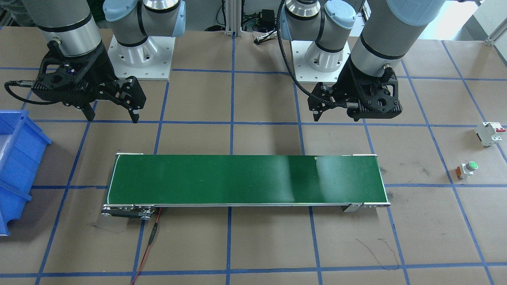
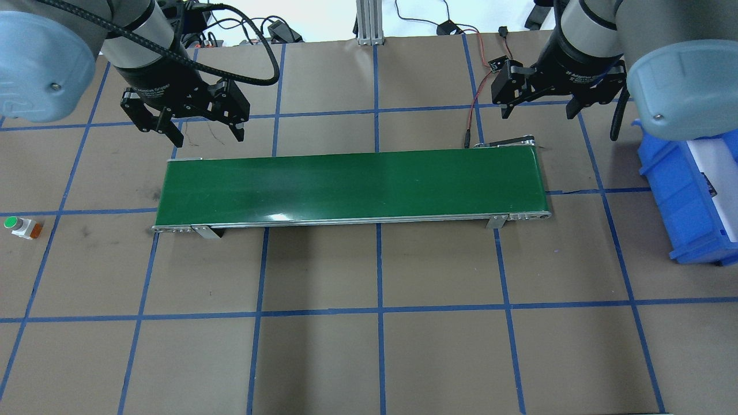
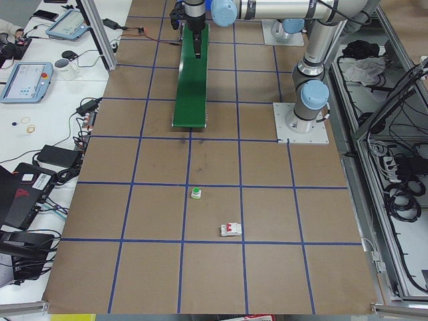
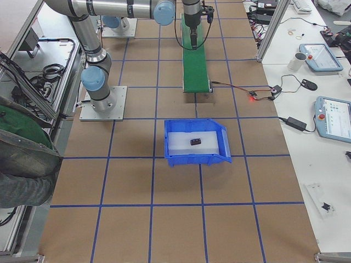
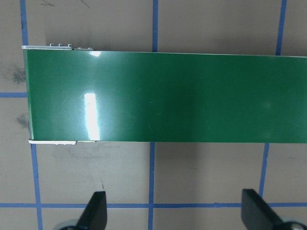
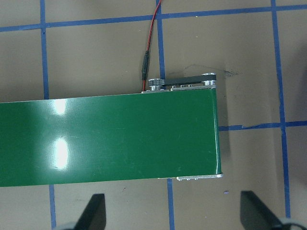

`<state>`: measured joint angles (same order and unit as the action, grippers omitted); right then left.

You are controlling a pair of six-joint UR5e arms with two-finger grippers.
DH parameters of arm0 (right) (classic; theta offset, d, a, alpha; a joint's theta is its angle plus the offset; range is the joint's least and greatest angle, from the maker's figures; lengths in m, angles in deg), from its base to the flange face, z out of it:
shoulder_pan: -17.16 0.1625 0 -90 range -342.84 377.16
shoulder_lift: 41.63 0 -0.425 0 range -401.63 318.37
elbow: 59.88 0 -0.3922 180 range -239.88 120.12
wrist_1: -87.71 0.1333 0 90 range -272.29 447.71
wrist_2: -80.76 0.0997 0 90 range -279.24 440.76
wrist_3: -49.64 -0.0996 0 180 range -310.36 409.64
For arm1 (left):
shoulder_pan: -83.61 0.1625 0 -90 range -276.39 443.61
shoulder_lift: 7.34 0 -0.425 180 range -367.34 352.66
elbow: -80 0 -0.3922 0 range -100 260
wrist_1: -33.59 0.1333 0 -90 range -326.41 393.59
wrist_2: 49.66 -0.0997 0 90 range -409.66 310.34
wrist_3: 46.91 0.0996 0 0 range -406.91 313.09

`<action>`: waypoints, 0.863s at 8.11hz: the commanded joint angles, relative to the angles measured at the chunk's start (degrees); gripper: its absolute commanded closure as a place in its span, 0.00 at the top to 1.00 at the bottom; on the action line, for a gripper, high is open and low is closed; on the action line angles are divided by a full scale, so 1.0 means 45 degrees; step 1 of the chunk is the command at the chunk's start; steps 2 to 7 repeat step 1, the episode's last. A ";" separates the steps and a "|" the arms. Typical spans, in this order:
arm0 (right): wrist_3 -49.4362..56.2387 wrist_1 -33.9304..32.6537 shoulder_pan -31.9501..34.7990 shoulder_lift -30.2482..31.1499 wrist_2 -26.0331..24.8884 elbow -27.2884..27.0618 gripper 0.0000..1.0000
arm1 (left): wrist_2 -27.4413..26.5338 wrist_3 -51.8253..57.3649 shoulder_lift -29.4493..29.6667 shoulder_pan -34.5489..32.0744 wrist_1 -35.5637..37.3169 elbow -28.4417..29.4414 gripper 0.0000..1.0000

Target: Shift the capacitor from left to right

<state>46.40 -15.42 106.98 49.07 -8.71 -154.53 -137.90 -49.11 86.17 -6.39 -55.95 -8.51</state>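
The capacitor (image 4: 196,142), a small black stubby thing, lies on the white floor of the blue bin (image 4: 197,159) on my right side; the exterior right view and the top view show it. My left gripper (image 2: 209,138) is open and empty, hovering behind the left end of the green conveyor belt (image 2: 351,184). It also shows in the front view (image 1: 336,116) and the left wrist view (image 5: 173,211). My right gripper (image 2: 539,113) is open and empty, hovering behind the belt's right end. It also shows in the front view (image 1: 113,117) and the right wrist view (image 6: 172,211).
A white circuit breaker with a red tab (image 1: 490,133) and a white push button with a green cap (image 1: 467,169) stand on the table far to my left. The blue bin (image 2: 680,190) stands at my right edge. A red wire (image 6: 152,38) runs from the belt's motor end.
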 commanded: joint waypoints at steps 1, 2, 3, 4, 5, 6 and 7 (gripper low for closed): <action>0.0056 -0.0032 0.0001 -0.0019 -0.0019 0.0018 1.00 | 0.0000 0.0000 0.0000 0.0000 -0.0005 0.0000 1.00; 0.0056 -0.0032 0.0001 -0.0019 -0.0019 0.0018 1.00 | 0.0000 0.0000 0.0000 0.0000 -0.0005 0.0000 1.00; 0.0056 -0.0032 0.0001 -0.0019 -0.0019 0.0018 1.00 | 0.0000 0.0000 0.0000 0.0000 -0.0005 0.0000 1.00; 0.0056 -0.0032 0.0001 -0.0019 -0.0019 0.0018 1.00 | 0.0000 0.0000 0.0000 0.0000 -0.0005 0.0000 1.00; 0.0056 -0.0032 0.0001 -0.0019 -0.0019 0.0018 1.00 | 0.0000 0.0000 0.0000 0.0000 -0.0005 0.0000 1.00; 0.0056 -0.0032 0.0001 -0.0019 -0.0019 0.0018 1.00 | 0.0000 0.0000 0.0000 0.0000 -0.0005 0.0000 1.00; 0.0056 -0.0032 0.0001 -0.0019 -0.0019 0.0018 1.00 | 0.0000 0.0000 0.0000 0.0000 -0.0005 0.0000 1.00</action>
